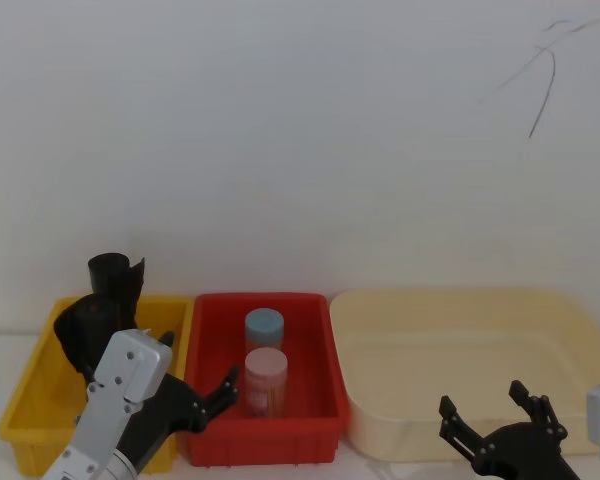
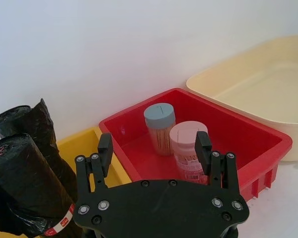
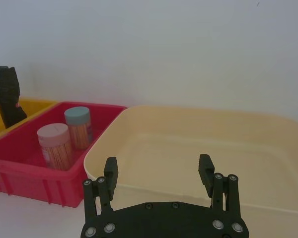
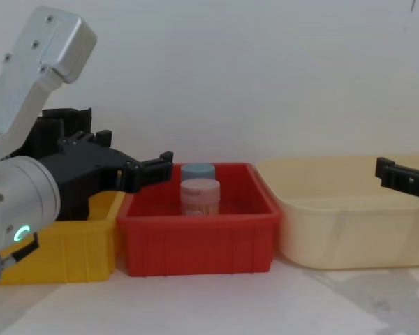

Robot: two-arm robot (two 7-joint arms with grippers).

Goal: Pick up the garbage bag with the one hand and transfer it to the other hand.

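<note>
The garbage bag (image 2: pixel 20 183), a black roll with a red-and-white label band near its lower end, leans in the yellow bin (image 1: pixel 40 385); in the head view the garbage bag (image 1: pixel 78 335) is partly hidden behind my left arm. A taller black roll (image 1: pixel 116 276) with a ragged top stands just behind it. My left gripper (image 1: pixel 198 395) hovers open and empty over the border of the yellow and red bins, to the right of the rolls. The left gripper (image 2: pixel 154 148) touches neither roll. My right gripper (image 1: pixel 488 412) is open and empty in front of the cream tub.
The red bin (image 1: pixel 310 440) in the middle holds two lidded jars, one blue-capped (image 1: pixel 264 326) and one pink-capped (image 1: pixel 266 378). A large cream tub (image 1: pixel 580 330) stands at the right. A white wall runs close behind all three containers.
</note>
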